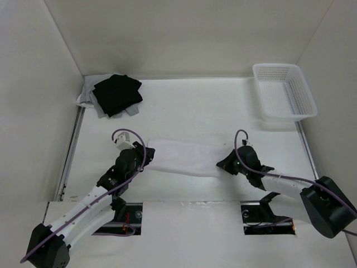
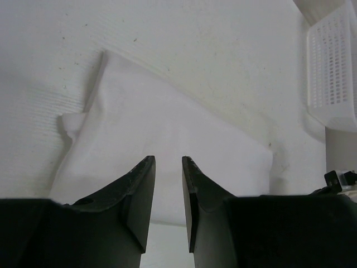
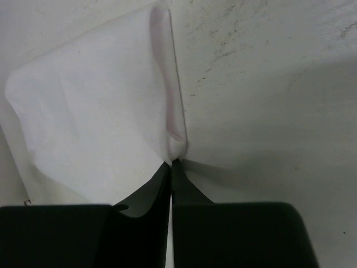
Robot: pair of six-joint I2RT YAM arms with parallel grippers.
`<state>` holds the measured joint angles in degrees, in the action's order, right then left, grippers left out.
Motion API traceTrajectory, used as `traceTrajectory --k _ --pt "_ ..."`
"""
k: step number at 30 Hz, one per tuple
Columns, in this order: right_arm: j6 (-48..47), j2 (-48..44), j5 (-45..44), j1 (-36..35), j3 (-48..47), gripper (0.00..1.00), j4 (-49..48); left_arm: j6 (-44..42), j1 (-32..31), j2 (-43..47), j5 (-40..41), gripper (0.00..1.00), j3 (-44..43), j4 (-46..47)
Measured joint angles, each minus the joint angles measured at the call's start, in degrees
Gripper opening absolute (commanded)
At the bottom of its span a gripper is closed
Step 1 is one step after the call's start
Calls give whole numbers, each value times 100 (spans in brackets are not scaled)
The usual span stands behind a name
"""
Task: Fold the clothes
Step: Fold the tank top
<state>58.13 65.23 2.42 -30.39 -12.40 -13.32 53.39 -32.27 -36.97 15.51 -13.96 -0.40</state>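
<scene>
The right gripper [image 3: 170, 163] is pinched shut on a folded edge of the clothes [image 1: 181, 157], clear only from its wrist; the left gripper [image 2: 168, 161] hangs part-open over them, gripping nothing; overhead, they lie flat on the table [image 1: 195, 111] between both arms

I see my left arm [image 1: 83, 204] and right arm [image 1: 287, 180]: white links, black joints, a purple cable [image 1: 119, 132] looping along each; left claw [image 2: 168, 162] and right claw [image 3: 170, 164] black, tapered.
</scene>
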Motion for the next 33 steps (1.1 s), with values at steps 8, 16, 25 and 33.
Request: traceTrajectory --k 8,16,25,33 --pt "4 -1991 -503 149 -17 0 1204 0 -153 -262 37 26 -4 238" --pt "-566 -2509 -1443 -31 -1276 0 3051 2 -282 -577 -55 27 -7 470" --pt "-1193 -352 -2286 -1432 -3335 1 3654 0 -275 -24 -98 29 -4 391" --pt "-1290 1329 -2702 -2396 -5007 1 4122 -74 140 313 -374 29 -4 164"
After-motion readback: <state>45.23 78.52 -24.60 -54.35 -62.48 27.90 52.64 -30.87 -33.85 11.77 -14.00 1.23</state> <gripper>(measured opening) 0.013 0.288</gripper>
